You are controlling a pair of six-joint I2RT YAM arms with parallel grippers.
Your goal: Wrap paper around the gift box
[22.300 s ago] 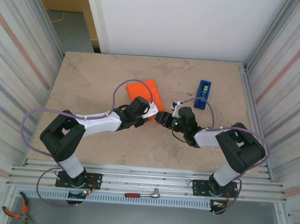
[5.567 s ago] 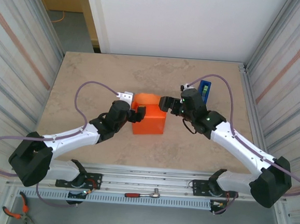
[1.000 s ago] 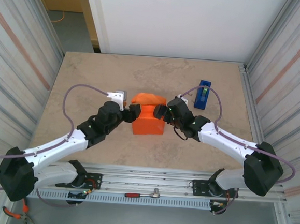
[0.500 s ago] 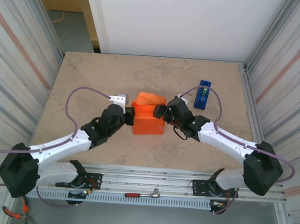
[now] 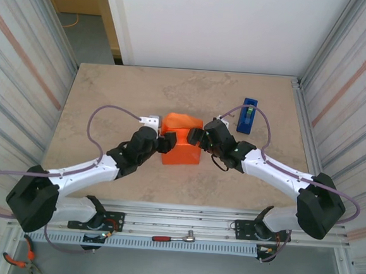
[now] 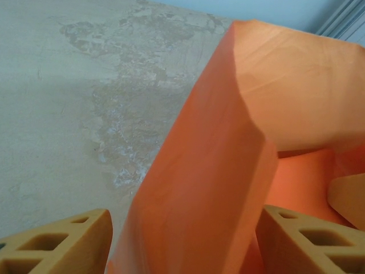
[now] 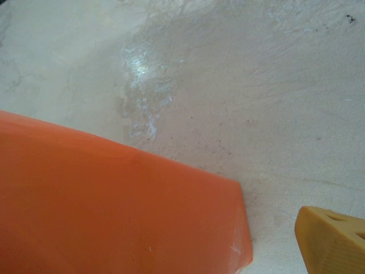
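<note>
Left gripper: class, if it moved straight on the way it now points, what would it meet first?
The paper: its raised fold lies directly ahead of the left gripper, between its fingers; depth is unclear.

A raised fold of orange paper [image 6: 217, 171] runs from bottom centre to upper right, between the left gripper's [image 6: 185, 242] tan fingertips [image 6: 57, 242]; beige marbled table [image 6: 63, 97] lies left.

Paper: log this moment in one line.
paper: bundled, mid-table | left gripper: straddles its raised fold, grip unclear | right gripper: open at its right side
</note>
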